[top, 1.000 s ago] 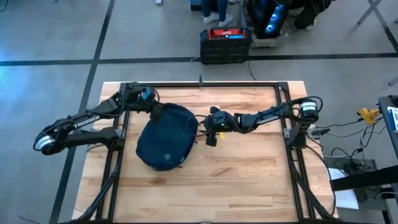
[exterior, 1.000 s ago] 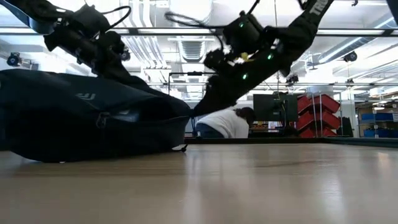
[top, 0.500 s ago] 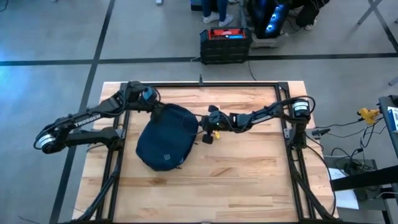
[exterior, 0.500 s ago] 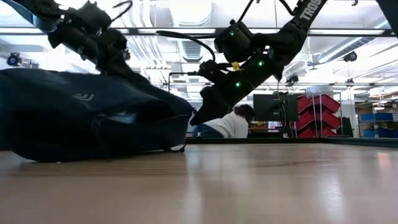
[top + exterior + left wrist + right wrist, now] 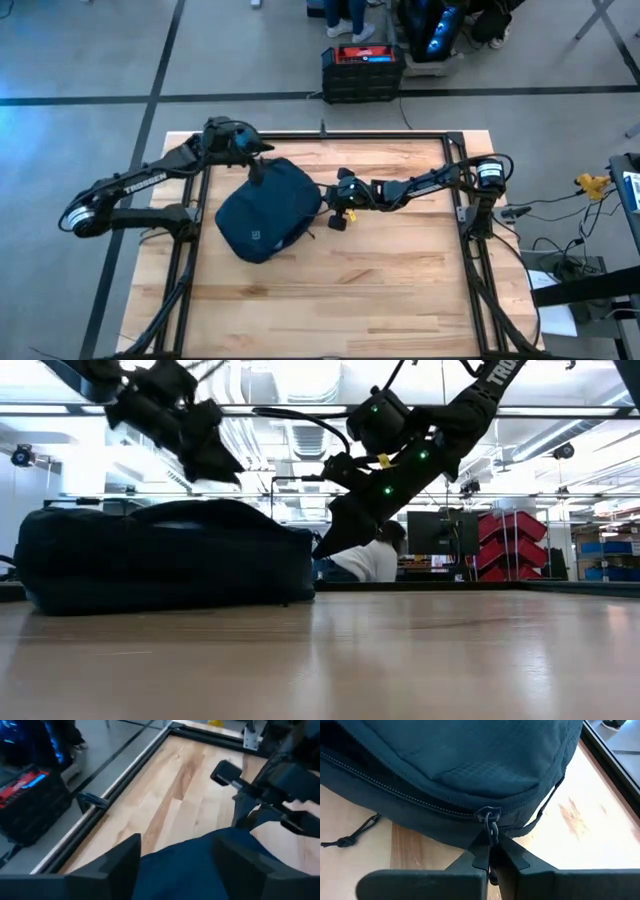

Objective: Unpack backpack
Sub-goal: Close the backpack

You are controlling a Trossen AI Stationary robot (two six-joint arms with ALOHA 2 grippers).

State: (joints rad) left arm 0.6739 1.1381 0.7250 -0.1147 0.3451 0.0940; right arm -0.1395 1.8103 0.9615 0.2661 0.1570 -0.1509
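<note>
Since the earlier frame, my left gripper has let go and lifted off the backpack; its fingers now stand wide apart, holding nothing, just above the bag's far end. Backpack has slumped flatter and shifted slightly, lying on the wooden table left of centre. My right gripper has closed fully; its jaws pinch the zipper pull at the bag's right edge.
</note>
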